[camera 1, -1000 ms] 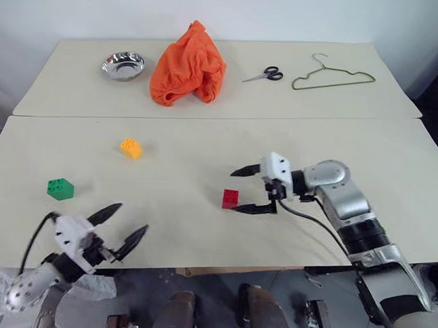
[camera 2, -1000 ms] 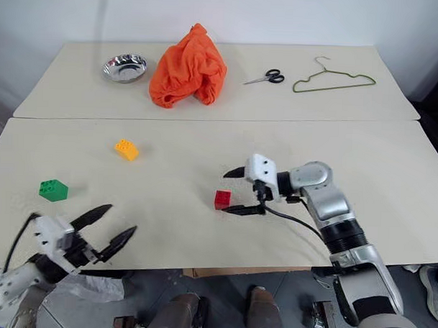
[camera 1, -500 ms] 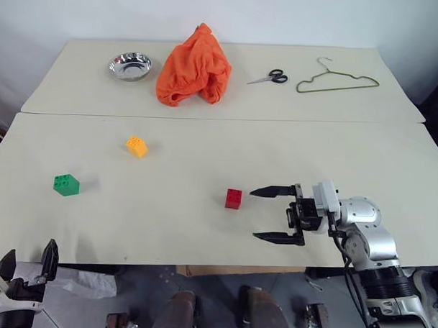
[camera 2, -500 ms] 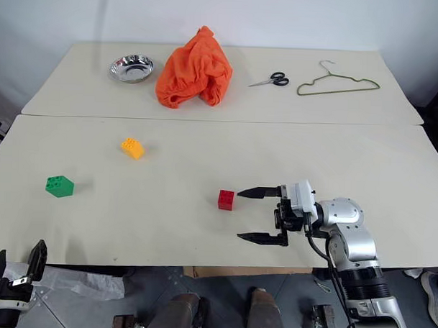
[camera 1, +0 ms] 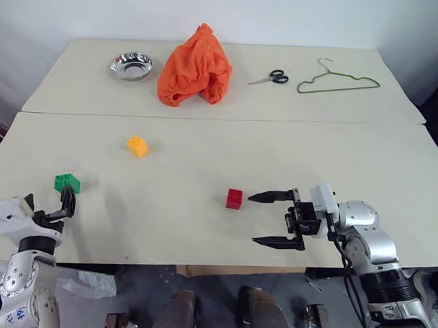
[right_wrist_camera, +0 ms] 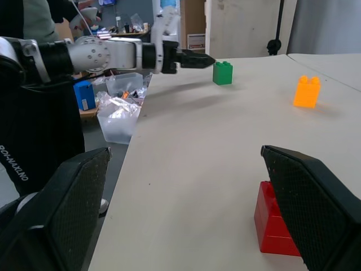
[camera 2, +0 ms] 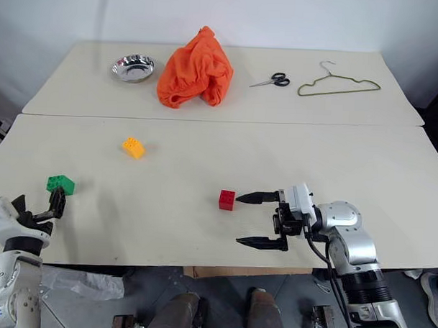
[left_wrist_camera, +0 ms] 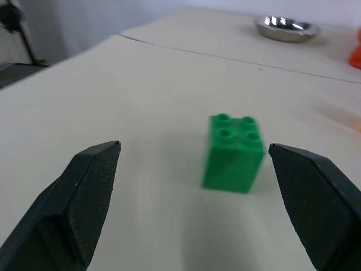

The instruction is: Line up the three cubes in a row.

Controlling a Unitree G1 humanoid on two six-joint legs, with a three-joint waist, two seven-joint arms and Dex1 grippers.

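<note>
Three studded cubes lie spread over the near table. The green cube [camera 1: 66,182] is at the left, the yellow-orange cube [camera 1: 137,145] farther back, and the red cube [camera 1: 234,198] near the middle. My left gripper [camera 1: 50,198] is open at the table's front left edge. It points at the green cube [left_wrist_camera: 232,151], which stands just beyond its fingertips and not between them. My right gripper [camera 1: 252,220] is open and lies level, pointing left. Its far fingertip is just right of the red cube [right_wrist_camera: 279,227] and does not touch it. Nothing is held.
On the far table sit a steel bowl [camera 1: 131,64], a heap of orange cloth [camera 1: 195,66], scissors [camera 1: 268,77] and a green wire hanger [camera 1: 337,78]. A seam [camera 1: 220,119] separates the two tables. The near table's front edge [camera 1: 165,264] runs close under both grippers.
My left gripper dropped below the table's front edge, then came up and forward to the green cube. My right gripper drew back from around the red cube to its right and has held there.
</note>
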